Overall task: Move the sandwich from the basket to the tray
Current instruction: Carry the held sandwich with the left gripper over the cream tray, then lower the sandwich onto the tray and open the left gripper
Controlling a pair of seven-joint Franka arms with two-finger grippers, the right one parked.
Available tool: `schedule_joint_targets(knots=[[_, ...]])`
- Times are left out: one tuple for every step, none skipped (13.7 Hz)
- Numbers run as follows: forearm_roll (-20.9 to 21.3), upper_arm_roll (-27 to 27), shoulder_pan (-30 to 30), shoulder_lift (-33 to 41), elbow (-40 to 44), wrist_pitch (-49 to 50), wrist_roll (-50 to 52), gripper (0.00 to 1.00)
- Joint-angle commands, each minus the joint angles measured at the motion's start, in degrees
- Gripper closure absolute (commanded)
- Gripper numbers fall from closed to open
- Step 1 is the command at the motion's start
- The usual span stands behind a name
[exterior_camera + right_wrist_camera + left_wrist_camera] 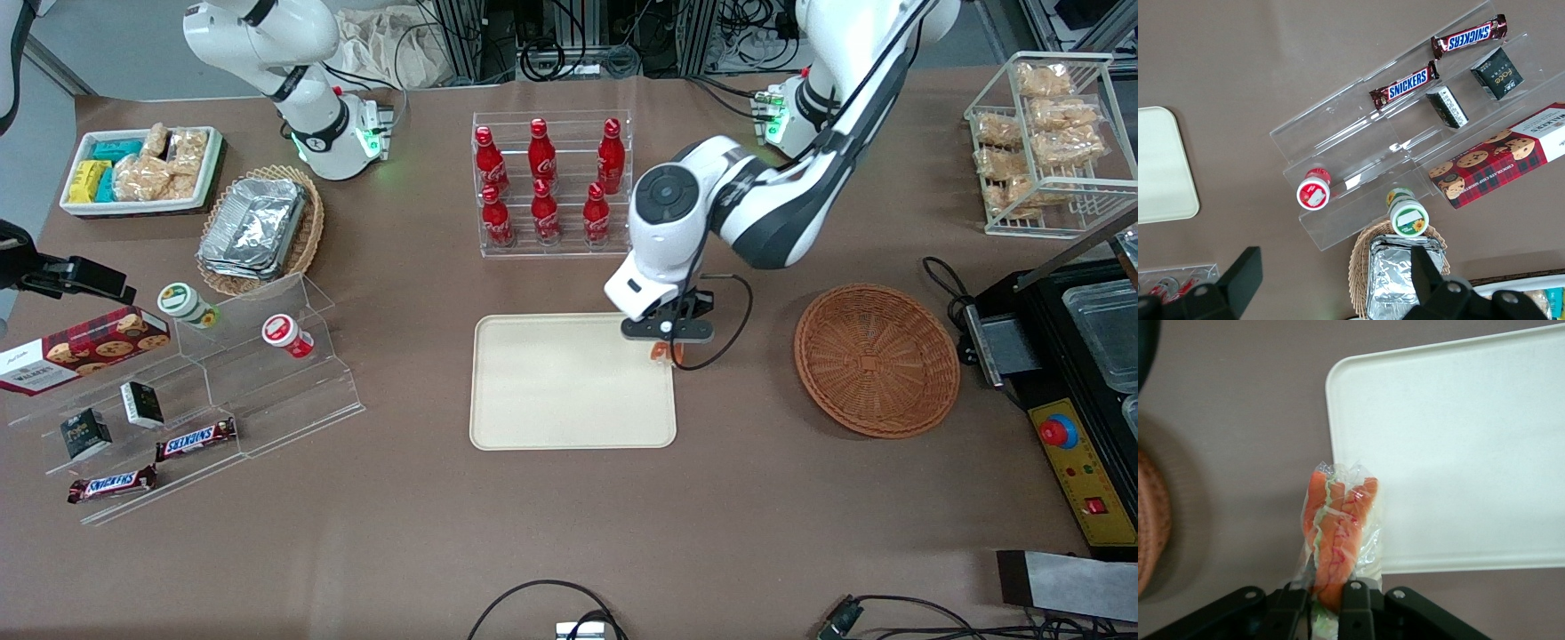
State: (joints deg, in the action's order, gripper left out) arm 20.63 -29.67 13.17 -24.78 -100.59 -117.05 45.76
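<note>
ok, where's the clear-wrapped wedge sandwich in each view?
Front view: sandwich mostly hidden under the gripper, at the cream rectangular tray edge nearest the brown wicker basket.
Left wrist view: sandwich clamped in the gripper.
Right wrist view: not in it.
Shared landmark: tray.

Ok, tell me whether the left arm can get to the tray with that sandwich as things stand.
Probably yes. The gripper is shut on the sandwich and hangs right at the edge of the tray, on the side toward the basket. The tray's surface is bare and nothing stands between them.
</note>
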Motion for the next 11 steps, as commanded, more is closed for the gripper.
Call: schedule_joint_targets(knots=[[2.31,0.05,2.64,-5.18,5.83,1.03,2.93,0.99],[2.31,0.05,2.82,-5.97,6.45,1.03,2.93,0.99],[2.39,0.05,2.82,-6.85,7.15,1.03,2.93,0.99],[3.35,0.05,3.08,-7.82,7.68,1.03,3.01,0.99],[4.58,0.14,3.35,-9.22,8.47,1.03,3.36,0.99],[5.72,0.14,3.61,-10.71,9.87,1.03,4.59,0.99],[7.04,0.14,3.61,-11.77,10.58,1.03,5.73,0.99],[8.10,0.14,3.61,-12.56,10.67,1.03,6.26,0.99],[8.28,0.14,3.61,-13.09,10.68,1.03,6.27,0.99],[8.54,0.14,3.61,-13.45,10.68,1.03,6.35,0.99],[9.07,0.14,3.61,-13.71,10.68,1.03,6.36,0.97]])
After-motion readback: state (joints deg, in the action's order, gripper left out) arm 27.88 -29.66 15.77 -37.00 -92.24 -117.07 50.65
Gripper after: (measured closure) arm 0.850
